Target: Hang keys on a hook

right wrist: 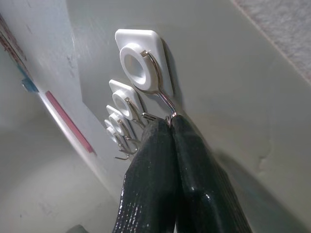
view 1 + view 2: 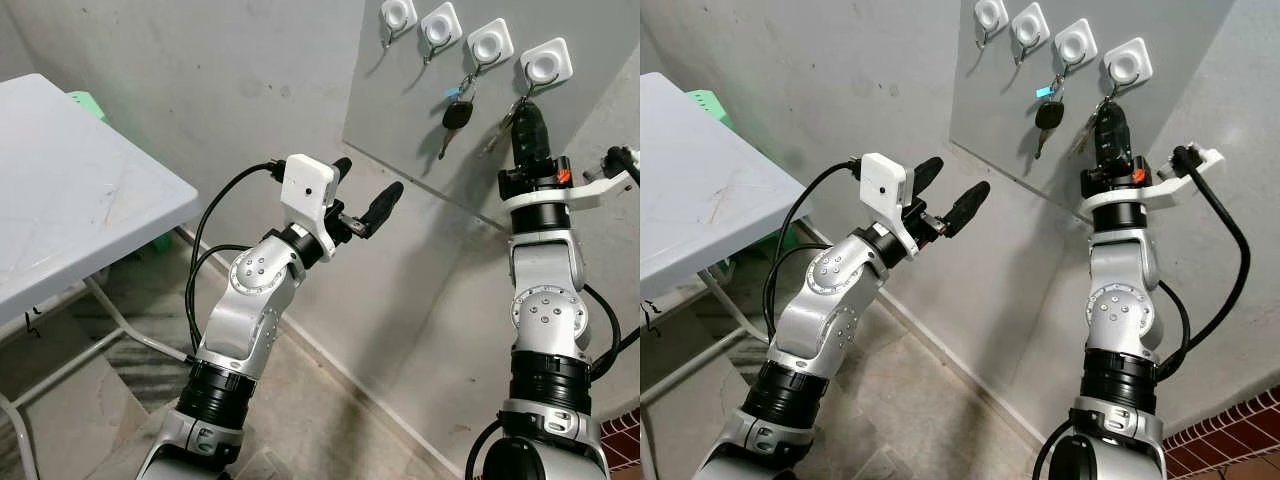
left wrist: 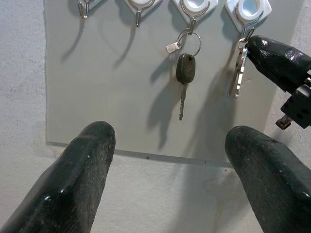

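Where the rough grey wall carries a smooth, flat grey panel (image 2: 420, 110), four square white plastic hook bases sit in a row, each with a round centre and a thin bent wire hook below it. The right hand (image 2: 527, 110) is raised to the hook at the robot's far right (image 2: 546, 65), its two glossy black fingers (image 1: 165, 184) clenched together with their tips at the wire's curl. A bunch of silvery metal keys (image 3: 236, 73) hangs at that hook, just beside the fingertips; whether the fingers pinch the ring itself or only touch it cannot be told. On the neighbouring hook (image 2: 490, 45) hangs a car key (image 2: 456, 117) with a rounded black plastic head, a slim metal blade and a small blue tag on its ring. The other two hooks carry nothing. The left hand (image 2: 367, 190) hovers lower and well apart from the panel, released, its blunt rubbery fingers spread wide. At the robot's left stands a white plastic folding desk (image 2: 70, 200) on slim metal legs.
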Controlling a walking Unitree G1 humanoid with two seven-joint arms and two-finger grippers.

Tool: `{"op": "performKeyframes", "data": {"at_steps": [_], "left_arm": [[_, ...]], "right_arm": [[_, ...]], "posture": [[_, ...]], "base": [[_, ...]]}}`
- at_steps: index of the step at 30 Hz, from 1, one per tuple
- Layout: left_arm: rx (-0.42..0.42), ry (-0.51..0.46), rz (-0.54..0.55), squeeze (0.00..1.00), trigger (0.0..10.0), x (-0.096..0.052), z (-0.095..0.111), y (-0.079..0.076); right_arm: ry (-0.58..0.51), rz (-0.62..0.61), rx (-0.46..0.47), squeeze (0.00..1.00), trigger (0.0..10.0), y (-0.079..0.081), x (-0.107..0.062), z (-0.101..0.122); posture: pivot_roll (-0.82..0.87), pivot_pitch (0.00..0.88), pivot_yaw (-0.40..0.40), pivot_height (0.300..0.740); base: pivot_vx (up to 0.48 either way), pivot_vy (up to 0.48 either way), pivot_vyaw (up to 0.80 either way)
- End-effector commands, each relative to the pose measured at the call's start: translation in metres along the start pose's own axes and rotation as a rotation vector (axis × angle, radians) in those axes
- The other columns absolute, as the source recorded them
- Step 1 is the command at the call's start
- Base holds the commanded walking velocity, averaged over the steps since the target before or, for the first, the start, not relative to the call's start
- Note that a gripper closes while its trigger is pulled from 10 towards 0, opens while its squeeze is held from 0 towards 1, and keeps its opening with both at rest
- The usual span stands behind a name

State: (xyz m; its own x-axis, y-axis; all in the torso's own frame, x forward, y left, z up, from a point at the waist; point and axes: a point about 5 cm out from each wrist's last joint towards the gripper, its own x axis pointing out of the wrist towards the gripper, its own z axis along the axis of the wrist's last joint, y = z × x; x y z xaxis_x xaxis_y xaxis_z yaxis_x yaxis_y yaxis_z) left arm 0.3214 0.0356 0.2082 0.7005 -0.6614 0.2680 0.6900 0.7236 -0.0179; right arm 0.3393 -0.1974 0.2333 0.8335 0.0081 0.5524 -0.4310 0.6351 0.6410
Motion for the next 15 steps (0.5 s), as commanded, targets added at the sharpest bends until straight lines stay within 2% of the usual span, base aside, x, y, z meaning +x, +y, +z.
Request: {"op": "performKeyframes", "data": {"at_steps": [1, 3, 4, 11, 15], "left_arm": [[0.004, -0.009, 0.000, 0.00, 10.0, -0.0002, 0.0031, -0.0017], [0.003, -0.008, 0.002, 0.00, 10.0, -0.0004, 0.0030, -0.0016], [0.002, -0.007, 0.003, 0.00, 10.0, -0.0006, 0.0030, -0.0015], [0.004, -0.005, 0.011, 0.00, 10.0, -0.0010, 0.0027, -0.0005], [0.019, -0.009, 0.053, 0.00, 10.0, -0.0027, 0.0011, 0.0030]], "right_arm": [[0.008, -0.030, -0.005, 0.00, 10.0, -0.0056, -0.0020, 0.0000], [0.009, -0.032, -0.001, 0.00, 10.0, -0.0060, -0.0025, -0.0005], [0.009, -0.032, 0.002, 1.00, 10.0, -0.0063, -0.0030, -0.0010], [0.015, -0.034, 0.000, 1.00, 10.0, -0.0068, -0.0040, -0.0026], [0.027, -0.039, -0.019, 1.00, 10.0, -0.0085, -0.0079, -0.0056]], "posture": [[-0.01, 0.032, -0.066, 0.740], [-0.01, 0.036, -0.066, 0.740], [-0.01, 0.036, -0.066, 0.740], [0.00, 0.038, -0.066, 0.740], [0.00, 0.039, -0.066, 0.740]], "base": [[0.000, 0.000, 0.00], [0.000, 0.000, 0.00], [0.000, 0.000, 0.00], [0.000, 0.000, 0.00], [0.000, 0.000, 0.00]]}}
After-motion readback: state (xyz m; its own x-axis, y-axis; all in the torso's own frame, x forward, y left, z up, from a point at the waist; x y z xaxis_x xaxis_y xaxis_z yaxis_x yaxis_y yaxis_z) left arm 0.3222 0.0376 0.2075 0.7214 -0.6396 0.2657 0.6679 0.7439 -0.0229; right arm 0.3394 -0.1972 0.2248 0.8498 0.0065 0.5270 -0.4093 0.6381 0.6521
